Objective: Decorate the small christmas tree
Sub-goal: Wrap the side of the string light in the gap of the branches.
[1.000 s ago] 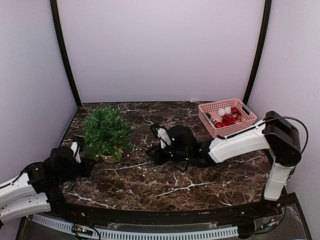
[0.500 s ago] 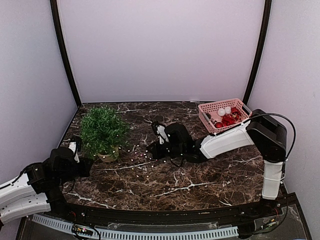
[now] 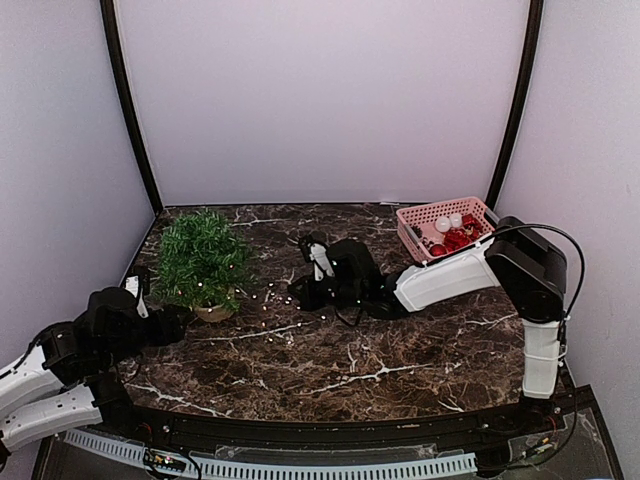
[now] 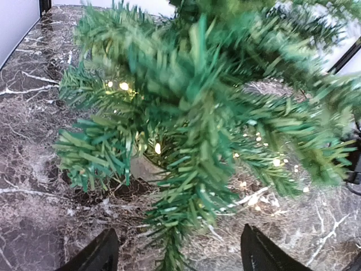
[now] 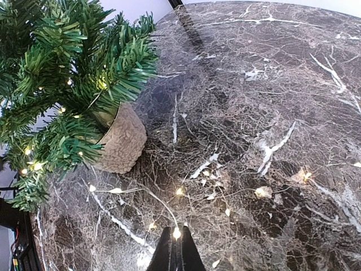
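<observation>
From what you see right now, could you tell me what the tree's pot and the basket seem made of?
Pot: pale, matte, pebbly surface, likely stone-look ceramic or resin. Basket: pink, smooth lattice walls, apparently moulded plastic.

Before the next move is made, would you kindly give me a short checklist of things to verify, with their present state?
1. Left gripper open and holding nothing: ok.
2. Tree upright in its pot: ok.
3. Right gripper shut on the light string: ok, it looks pinched at the tips.
4. Light string up on the tree: not ok, a good part lies on the table.
5. Basket upright with ornaments inside: ok.
</observation>
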`<state>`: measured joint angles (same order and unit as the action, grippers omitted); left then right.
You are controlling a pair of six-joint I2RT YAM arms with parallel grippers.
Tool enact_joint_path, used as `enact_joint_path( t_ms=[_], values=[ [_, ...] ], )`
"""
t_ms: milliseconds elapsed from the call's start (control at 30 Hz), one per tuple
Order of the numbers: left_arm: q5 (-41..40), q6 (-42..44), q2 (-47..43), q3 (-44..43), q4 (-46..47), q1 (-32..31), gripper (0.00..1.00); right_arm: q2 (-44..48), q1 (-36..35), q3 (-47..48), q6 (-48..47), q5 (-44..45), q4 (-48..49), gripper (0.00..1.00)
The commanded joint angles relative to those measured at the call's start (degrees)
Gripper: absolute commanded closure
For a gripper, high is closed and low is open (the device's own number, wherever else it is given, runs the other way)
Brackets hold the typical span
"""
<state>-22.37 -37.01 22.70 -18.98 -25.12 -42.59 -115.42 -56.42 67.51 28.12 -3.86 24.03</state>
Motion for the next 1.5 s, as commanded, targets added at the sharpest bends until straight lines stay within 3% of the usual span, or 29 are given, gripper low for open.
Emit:
enact_joint_path(
  t_ms=[0, 100, 233, 433, 600, 733, 967, 1167, 1400, 1467],
  values=[
    [0.42, -7.59, -0.69, -7.13, -8.69, 0.33, 0.22, 1.07, 0.09, -0.26, -0.76, -0.69, 2.40, 1.00],
    [0.00, -9.47, -0.06, -13.61, -14.50, 0.34, 0.24, 1.16, 0.09, -0.27, -0.84, -0.87, 2.48, 1.00],
    [0.42, -5.44, 4.04, -23.85, -14.78, 0.31, 0.27, 1.08, 0.09, 0.02, -0.87, -1.13, 2.44, 1.00],
    [1.44, 7.25, 21.73, -40.66, -14.30, 0.47, 0.24, 1.23, 0.09, 0.02, -0.77, -1.39, 2.51, 1.00],
    [2.63, 14.71, 31.25, -48.14, -12.47, 3.13, 0.26, 1.77, 0.09, -0.43, -0.46, -1.45, 2.91, 1.00],
    [3.53, 17.26, 35.55, -49.41, -11.17, 6.78, 0.29, 1.87, 0.09, -0.40, -0.07, -1.93, 3.50, 1.00],
    [0.67, 19.15, 37.76, -47.94, -8.35, 7.91, 0.34, 1.86, 0.09, -0.18, 0.09, -2.36, 3.82, 1.00],
    [0.78, 20.57, 38.13, -45.75, -4.84, 9.84, 0.60, 2.03, 0.09, -0.26, 0.09, -2.30, 3.81, 1.00],
    [1.09, 21.36, 40.18, -45.51, -3.88, 10.73, 0.63, 2.85, 0.09, -0.87, 0.23, -2.28, 3.62, 1.00],
    [1.24, 21.78, 40.38, -45.23, -3.47, 10.84, 0.70, 3.55, 0.09, -1.43, 0.27, -2.02, 3.68, 1.00]
  ],
)
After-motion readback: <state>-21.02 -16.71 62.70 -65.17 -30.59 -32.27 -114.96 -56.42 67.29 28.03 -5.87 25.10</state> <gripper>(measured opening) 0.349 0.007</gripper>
